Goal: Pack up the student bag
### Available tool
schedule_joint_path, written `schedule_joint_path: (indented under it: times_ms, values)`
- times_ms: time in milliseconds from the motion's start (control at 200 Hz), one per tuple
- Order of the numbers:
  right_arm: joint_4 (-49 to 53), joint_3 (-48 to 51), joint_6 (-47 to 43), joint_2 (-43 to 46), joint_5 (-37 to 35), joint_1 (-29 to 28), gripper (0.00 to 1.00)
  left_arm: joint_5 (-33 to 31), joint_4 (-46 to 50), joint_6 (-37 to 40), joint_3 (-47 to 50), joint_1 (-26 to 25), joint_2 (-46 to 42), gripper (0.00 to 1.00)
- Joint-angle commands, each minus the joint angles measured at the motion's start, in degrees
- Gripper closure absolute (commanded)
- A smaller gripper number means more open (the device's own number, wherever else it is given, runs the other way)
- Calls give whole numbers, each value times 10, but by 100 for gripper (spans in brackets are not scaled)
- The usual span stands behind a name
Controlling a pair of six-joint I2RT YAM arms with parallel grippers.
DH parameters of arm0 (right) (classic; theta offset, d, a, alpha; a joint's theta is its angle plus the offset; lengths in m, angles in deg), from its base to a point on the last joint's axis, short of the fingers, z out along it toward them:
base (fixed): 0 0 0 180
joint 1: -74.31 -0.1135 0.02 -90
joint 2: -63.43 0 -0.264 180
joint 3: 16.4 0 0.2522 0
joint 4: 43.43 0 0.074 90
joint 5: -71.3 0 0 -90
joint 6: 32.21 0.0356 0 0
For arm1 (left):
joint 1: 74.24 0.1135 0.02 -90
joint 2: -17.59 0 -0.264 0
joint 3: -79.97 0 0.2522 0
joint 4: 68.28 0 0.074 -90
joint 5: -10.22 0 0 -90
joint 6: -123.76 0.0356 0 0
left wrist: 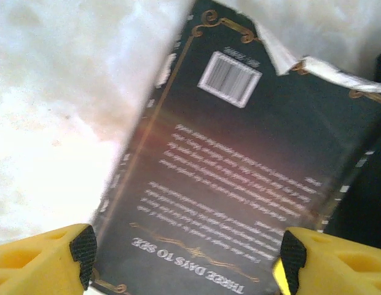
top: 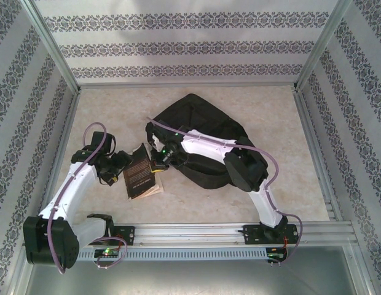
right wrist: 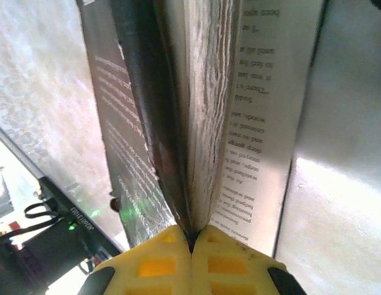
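The patterned walls point(top: 178, 49) enclosed a pale, mottled table point(top: 104, 117), which spread out on every side of both end effectors. The student bag point(top: 196, 117), a black fabric backpack with a rounded top, lay flat on that table just beyond and to the right of the right gripper point(top: 155, 164). The right forearm crossed over the bag's near half, and the bag sat well apart from the left gripper point(top: 123, 165). A dark paperback point(top: 139, 175) stood between the two grippers, directly to the left of the right one and directly to the right of the left one. In the right wrist view, the right gripper point(right wrist: 191, 243) was pinched fully together on the paperback point(right wrist: 203, 92) where cover and pages met. The dark cover fanned away to one side of the fingers and a printed page to the other. In the left wrist view, the left gripper point(left wrist: 189, 255) had its jaws spread wide. A yellow finger stood at each side of the paperback point(left wrist: 239, 172), at the end carrying the title "THREE DAYS TO SEE". Whether the black pads point(left wrist: 86, 252) touched the book's edges could not be told. Farther ahead of those fingers, near the far end of the back cover, sat a white barcode point(left wrist: 229, 78), beside a torn corner.
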Motion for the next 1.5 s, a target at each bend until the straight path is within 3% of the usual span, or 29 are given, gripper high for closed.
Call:
schedule_joint_path:
  times_ms: [0, 245, 510, 610, 665, 799, 1159, 1269, 1374, 1494]
  values:
    - [-41, 25, 26, 38, 36, 28, 100, -10, 25, 36, 11, -1, 7, 19]
    - [-56, 43, 49, 37, 65, 42, 100, 101, -114, 3, 100, 16, 51, 19]
    - [-66, 27, 56, 6, 119, 31, 100, 156, -219, -18, 148, 16, 121, 31]
    - [-47, 9, 42, -12, 121, 22, 87, 160, -228, -12, 149, 16, 144, 35]
    - [-40, 3, 36, -17, 111, 20, 75, 161, -229, -8, 149, 16, 150, 36]
    - [-16, -14, 20, -36, 95, 14, 63, 162, -227, -4, 149, 16, 149, 38]
    - [-12, -54, 26, -84, 89, -7, 58, 176, -247, -19, 167, 15, 148, 40]
    - [-8, -57, 26, -86, 79, -8, 61, 176, -241, -19, 166, 15, 143, 41]
    - [-7, -47, 24, -67, 56, -4, 82, 164, -211, -13, 155, 15, 121, 41]
    - [-22, -28, 35, -36, 58, 7, 93, 110, -117, 8, 109, 16, 70, 35]
